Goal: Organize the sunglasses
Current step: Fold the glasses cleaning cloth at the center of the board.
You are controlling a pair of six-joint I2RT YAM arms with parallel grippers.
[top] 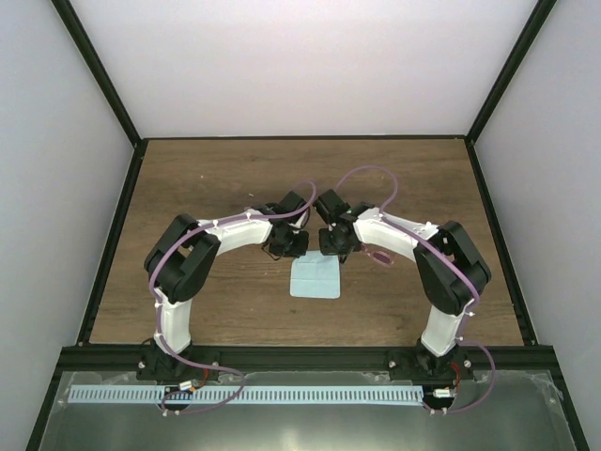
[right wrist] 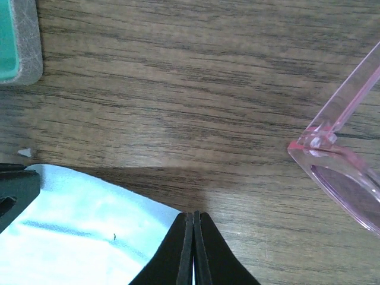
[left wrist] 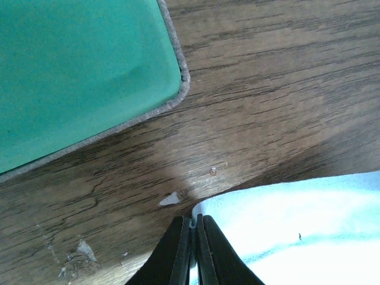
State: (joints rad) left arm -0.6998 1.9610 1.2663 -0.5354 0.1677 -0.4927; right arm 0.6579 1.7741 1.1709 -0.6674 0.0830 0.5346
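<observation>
Top external view: both arms were seen bent inward over the wooden table point(top: 225, 178), with the left gripper point(left wrist: 193, 240) and the right gripper point(right wrist: 193, 237) set at the two far corners of the light blue cloth point(top: 315, 279), which lay spread flat. Both pairs of jaws were clenched, each tip right at a cloth corner. Whether any fabric was actually pinched could not be told from the wrist views. The sunglasses point(right wrist: 350, 190) were seen lying on the bare wood just to the right of the right gripper, apart from the cloth and untouched, with the pink frame only partly caught at the picture's edge. The open case point(left wrist: 77, 71), green lining upward, was seen just beyond the cloth's far left corner, not touching it, and was hidden beneath the arms in the overhead view. The step in hand was judged to be the handling of the cloth, with the glasses not yet stowed. If the corners were gripped, a matched motion of both arms would be called for, so that the fabric is not dragged askew. Afterwards the right jaws would need to be released, shifted rightward and closed gently on the thin frame.
</observation>
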